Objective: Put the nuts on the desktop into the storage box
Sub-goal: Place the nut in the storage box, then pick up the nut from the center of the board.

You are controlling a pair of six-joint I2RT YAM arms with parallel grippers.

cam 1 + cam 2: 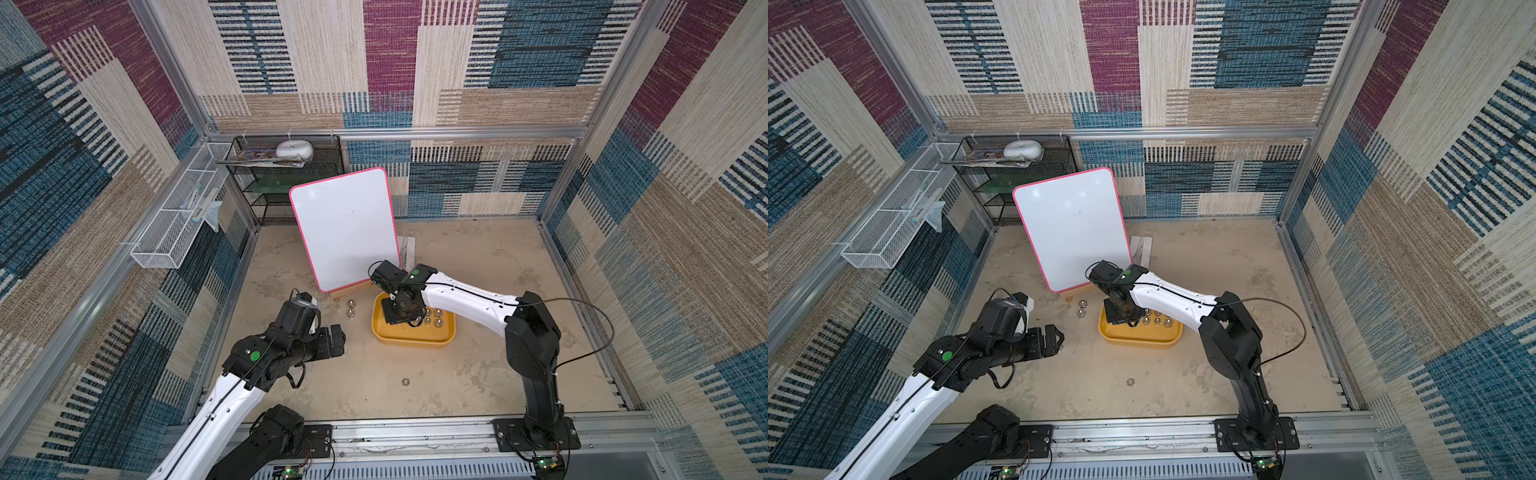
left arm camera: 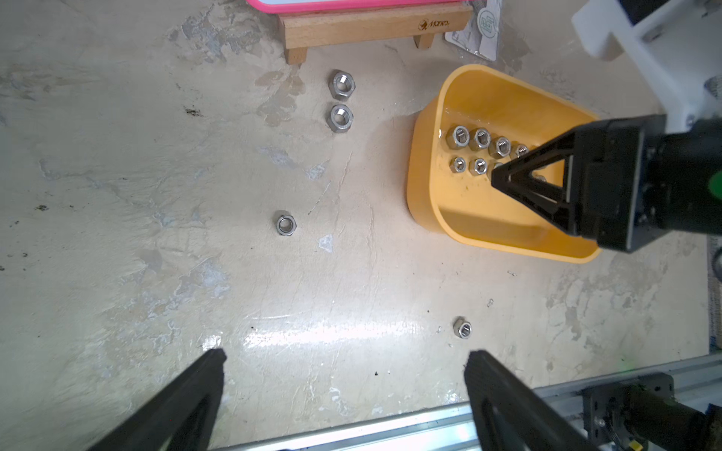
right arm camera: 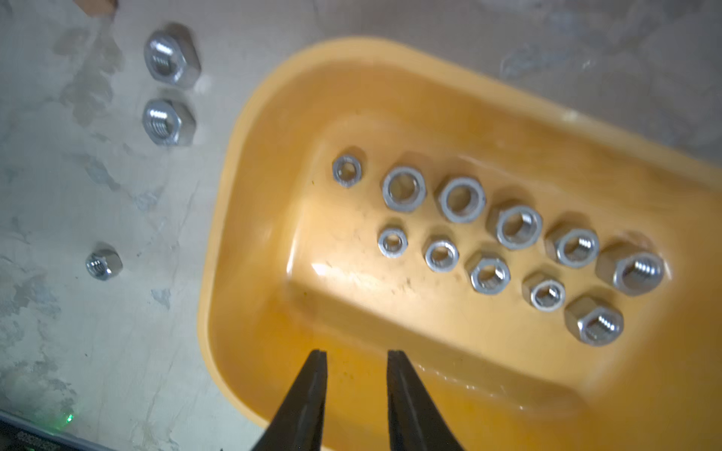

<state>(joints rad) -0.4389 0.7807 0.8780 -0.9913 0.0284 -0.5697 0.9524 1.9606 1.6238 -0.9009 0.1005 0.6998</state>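
The right tool (image 3: 357,353) hung low over the left part of the box (image 3: 213,296). Its jaws were only a little way apart and held nothing. The left tool (image 2: 347,356) was wide open and empty too, above the bare tabletop (image 2: 117,195) left of the box.

Eleven nuts (image 3: 461,199) lay in two rows inside the box. Four more lay on the tabletop. Two sat side by side (image 2: 342,84) left of the box, close to the wooden stand (image 2: 371,29). One (image 2: 286,225) sat alone a bit nearer. The last one (image 1: 405,381) lay well apart on the near side, toward the rail (image 1: 415,434).

The right tool was down low, so a sideways swing could have hit the box wall. That could have pushed or tipped the box and spilled the nuts.

The nuts were small and slick. A pinch off the middle could have made one pop out and roll. Grabbing one of the two by the stand could have knocked the other under it. Both arms going for those two could have bumped together.
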